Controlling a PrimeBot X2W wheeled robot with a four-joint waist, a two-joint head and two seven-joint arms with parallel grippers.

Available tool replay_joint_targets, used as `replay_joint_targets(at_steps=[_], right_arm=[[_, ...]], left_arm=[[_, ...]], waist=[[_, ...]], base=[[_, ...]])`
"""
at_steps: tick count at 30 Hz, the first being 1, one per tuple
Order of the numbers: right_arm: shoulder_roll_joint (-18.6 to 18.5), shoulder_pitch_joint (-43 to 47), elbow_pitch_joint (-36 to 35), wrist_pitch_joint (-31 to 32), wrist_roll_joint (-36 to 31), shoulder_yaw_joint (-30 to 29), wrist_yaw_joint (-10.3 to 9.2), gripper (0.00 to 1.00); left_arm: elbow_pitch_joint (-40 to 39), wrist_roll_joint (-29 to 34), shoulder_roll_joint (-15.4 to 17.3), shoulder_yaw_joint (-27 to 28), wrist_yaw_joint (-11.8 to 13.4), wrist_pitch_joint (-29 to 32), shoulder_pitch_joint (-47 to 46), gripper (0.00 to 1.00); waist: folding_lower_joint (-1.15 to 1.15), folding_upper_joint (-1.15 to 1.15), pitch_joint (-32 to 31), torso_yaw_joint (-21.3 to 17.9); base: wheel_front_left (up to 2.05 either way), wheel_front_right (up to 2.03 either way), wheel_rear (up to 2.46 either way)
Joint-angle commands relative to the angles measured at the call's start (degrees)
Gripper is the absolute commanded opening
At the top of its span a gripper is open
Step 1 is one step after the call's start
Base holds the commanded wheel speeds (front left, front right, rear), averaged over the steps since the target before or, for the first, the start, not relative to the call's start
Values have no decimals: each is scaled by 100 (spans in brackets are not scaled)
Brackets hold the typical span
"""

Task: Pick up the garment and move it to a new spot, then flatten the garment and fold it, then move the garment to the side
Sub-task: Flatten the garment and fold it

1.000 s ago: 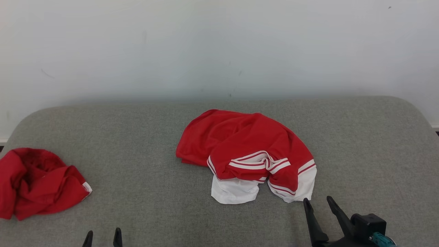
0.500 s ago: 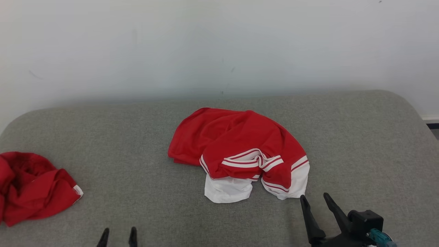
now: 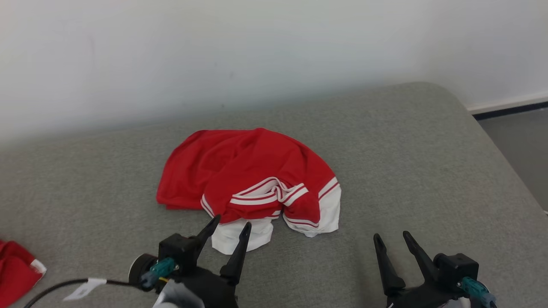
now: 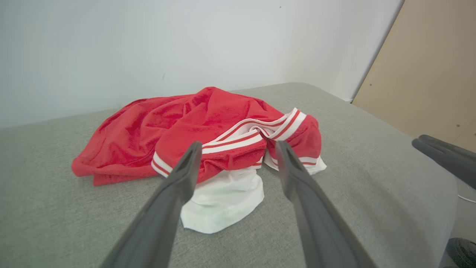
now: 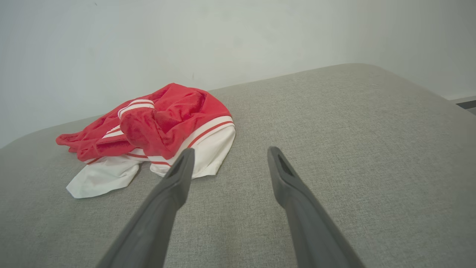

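A crumpled red garment (image 3: 244, 171) with white striped cuffs and white ends lies in the middle of the grey cushioned surface (image 3: 406, 162); it also shows in the left wrist view (image 4: 208, 126) and the right wrist view (image 5: 156, 123). My left gripper (image 3: 230, 226) stands open right at the garment's near white edge, fingertips over the cloth, holding nothing. In the left wrist view its fingers (image 4: 186, 167) frame the striped cuff. My right gripper (image 3: 390, 238) is open and empty, to the right of the garment and apart from it.
A second red cloth (image 3: 17, 267) lies at the far left edge of the surface. A white wall (image 3: 257, 51) runs behind. The surface ends at the right, with grey floor (image 3: 518, 141) beyond. A tan panel (image 4: 427, 67) stands to the right in the left wrist view.
The head camera has turned right, shifting the scene left. My left arm has come up from the bottom edge to the garment's near edge. The right gripper has moved a little to the right.
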Motion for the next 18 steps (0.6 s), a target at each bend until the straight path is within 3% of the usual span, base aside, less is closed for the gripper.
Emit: replay_joint_targets(at_steps=[1,10,18], right_arm=[[17,-52,-10,-17,-8,12,-10,100],[82,-140,63,-144,78,-10,-10,100],[126,-161,200,-249,137,73,-10,100]], left_arm=[[50,-96,-22,-66,8,44,-160,100],[796,-399,-167,-606,23,1201,-1358,100],[1097,-88,-62,-737,560,2098,-1884,100]], waist=[[0,0,243,-498],[0,0,517,-1339],[0,0,595,-1588]], base=[[0,0,0],[0,0,0],[0,0,0]])
